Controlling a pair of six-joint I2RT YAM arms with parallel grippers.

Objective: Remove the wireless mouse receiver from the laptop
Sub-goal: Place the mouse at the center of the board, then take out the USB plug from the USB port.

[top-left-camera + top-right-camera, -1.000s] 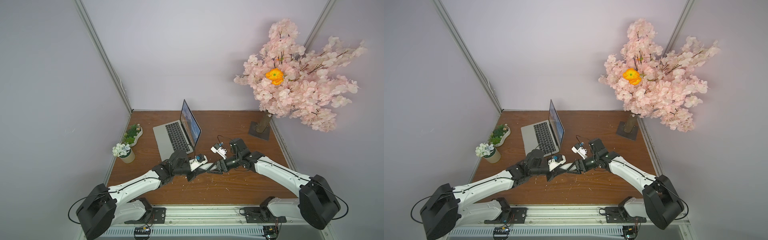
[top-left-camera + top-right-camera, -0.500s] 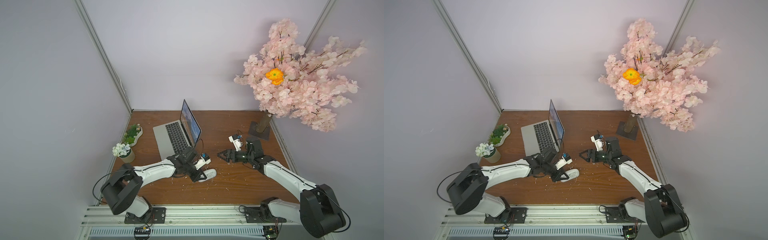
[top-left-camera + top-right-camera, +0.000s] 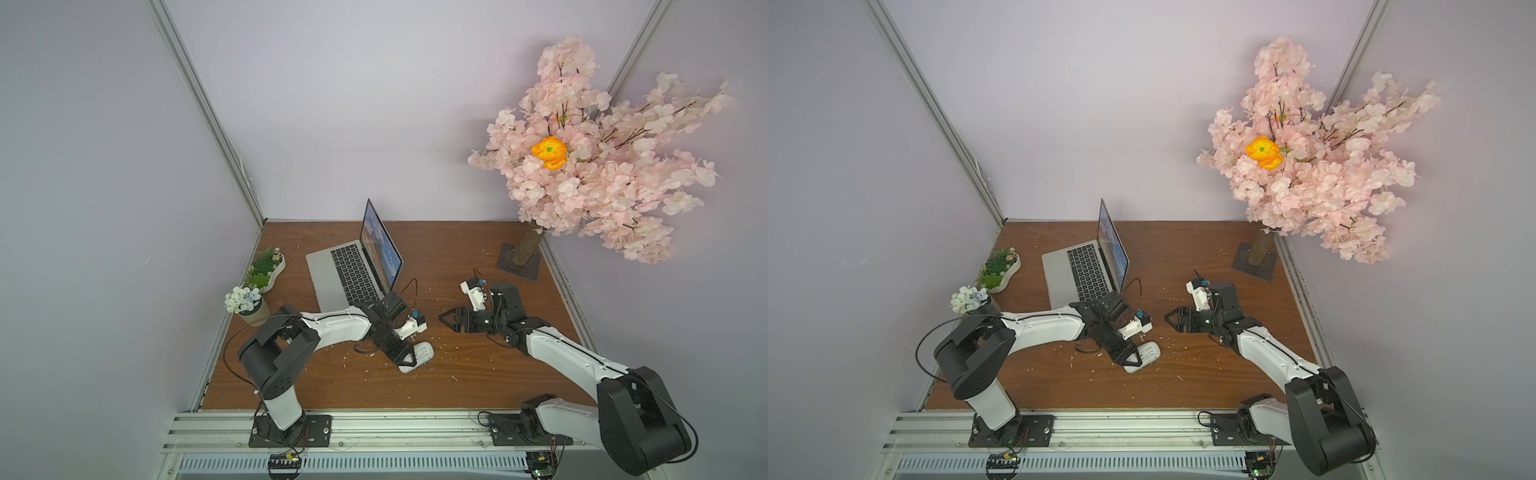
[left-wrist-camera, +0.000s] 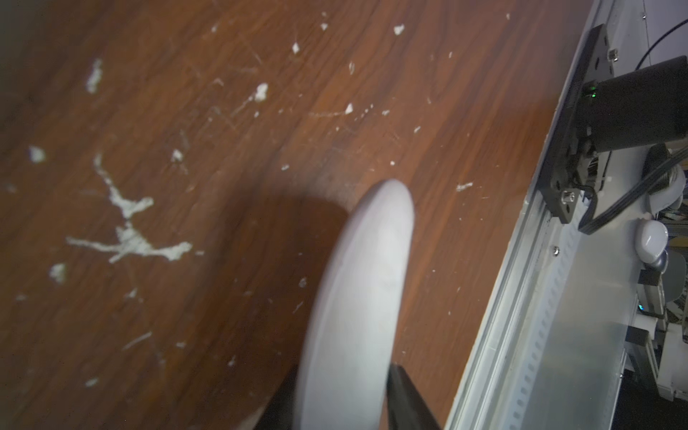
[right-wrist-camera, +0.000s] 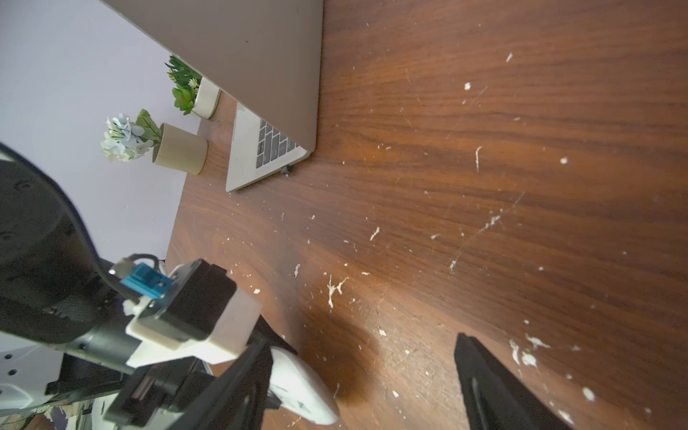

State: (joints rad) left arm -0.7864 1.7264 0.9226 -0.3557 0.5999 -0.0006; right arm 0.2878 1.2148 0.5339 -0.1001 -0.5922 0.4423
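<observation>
The silver laptop (image 3: 345, 274) (image 3: 1075, 270) stands open at the back left. The wireless mouse receiver (image 5: 286, 170) is a tiny dark stub that sticks out of the laptop's (image 5: 253, 160) side near the hinge; both top views hide it. In front, the white mouse (image 3: 422, 354) (image 3: 1148, 353) (image 4: 357, 298) (image 5: 301, 387) is held up off the table in my left gripper. My left gripper (image 3: 409, 360) (image 3: 1133, 360) (image 4: 342, 394) has a finger close against each side of it. My right gripper (image 3: 444, 323) (image 3: 1169, 323) (image 5: 365, 372) hovers open and empty at mid-table, pointing at the left wrist.
Two small flower pots (image 3: 249, 301) (image 3: 266, 268) line the left edge. A pink blossom tree (image 3: 602, 166) rises from a base plate (image 3: 519, 264) at the back right. White flecks litter the wooden table (image 3: 457, 382). A metal rail (image 3: 374, 428) runs along the front.
A second ago both grippers met at mid-table. They have parted: the left came down near the front with the mouse, the right drew back to the right. The left arm swung markedly in the last half second.
</observation>
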